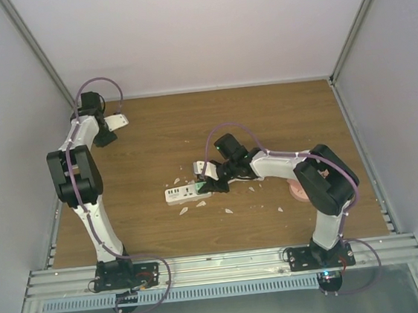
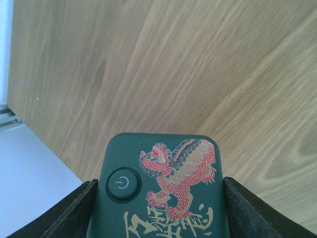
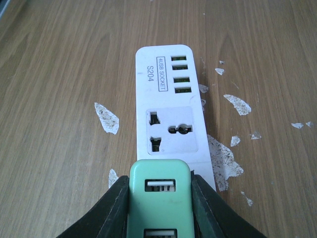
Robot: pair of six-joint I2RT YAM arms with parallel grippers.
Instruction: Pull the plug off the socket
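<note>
Right gripper (image 3: 159,198) — fingers (image 3: 116,203) clamped on both sides of the mint-green plug (image 3: 159,173). The plug sits at the end of the white socket strip (image 3: 166,99) nearer the right edge, mid-worktop (image 1: 265,121); pin seating cannot be told. Open wood surrounds the strip, strewn with white flakes (image 3: 106,118). Left gripper (image 2: 158,203) — by the far-left corner, closed on a dark-green device (image 2: 163,168).

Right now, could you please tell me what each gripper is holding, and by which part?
The right gripper clamps the mint-green plug by its sides; the left gripper clamps a dark green gadget by its sides.
</note>
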